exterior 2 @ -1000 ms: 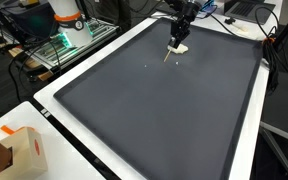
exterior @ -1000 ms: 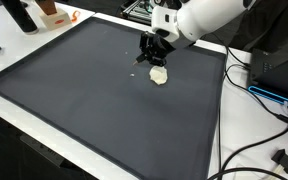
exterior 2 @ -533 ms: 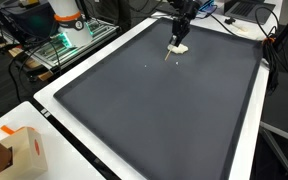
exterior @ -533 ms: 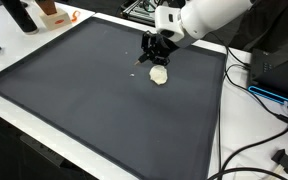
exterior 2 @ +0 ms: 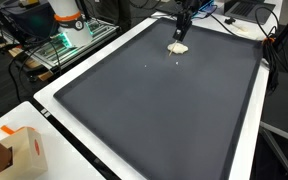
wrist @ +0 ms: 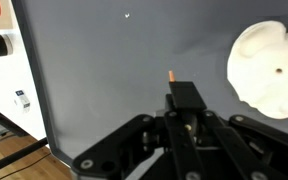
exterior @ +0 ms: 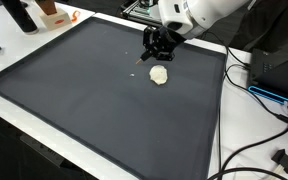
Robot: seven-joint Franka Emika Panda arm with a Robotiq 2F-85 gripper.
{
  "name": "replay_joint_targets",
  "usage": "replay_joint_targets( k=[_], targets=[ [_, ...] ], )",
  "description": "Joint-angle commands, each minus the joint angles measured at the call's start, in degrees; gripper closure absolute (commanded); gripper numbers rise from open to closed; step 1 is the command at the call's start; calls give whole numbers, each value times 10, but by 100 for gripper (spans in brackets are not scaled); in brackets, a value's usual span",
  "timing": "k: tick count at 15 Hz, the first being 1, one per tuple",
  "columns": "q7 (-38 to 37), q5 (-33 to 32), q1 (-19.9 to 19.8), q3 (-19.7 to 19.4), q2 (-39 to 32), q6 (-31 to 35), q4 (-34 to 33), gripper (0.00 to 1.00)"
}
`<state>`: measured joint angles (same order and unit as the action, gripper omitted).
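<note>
Right now my jaws are closed on a thin stick (wrist: 171,76), and its pale tip pokes out just past them. They hang above the dark mat (exterior: 64,95) that covers the counter (exterior 2: 52,108), toward its far side. A white lump (exterior: 159,75) lies on the mat, apart from the jaws and touching nothing. In the wrist view it sits to the right of the stick's tip and a little beyond it. The stick's long axis runs straight out from the jaws, so the tip points past the lump's left side, not at it. In an exterior view the lump (exterior 2: 178,46) is just on the near side of the jaws.
</note>
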<state>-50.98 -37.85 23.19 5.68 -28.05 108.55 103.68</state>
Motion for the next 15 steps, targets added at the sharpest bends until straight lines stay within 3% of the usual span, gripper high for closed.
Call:
replay_joint_targets(
  k=[1, 6, 15],
  targets=[
    [51, 16, -16, 15, 33, 24, 28, 97],
    [135, 62, -31, 25, 67, 55, 42, 97],
    [319, 200, -60, 35, 132, 114, 74, 97]
  ],
)
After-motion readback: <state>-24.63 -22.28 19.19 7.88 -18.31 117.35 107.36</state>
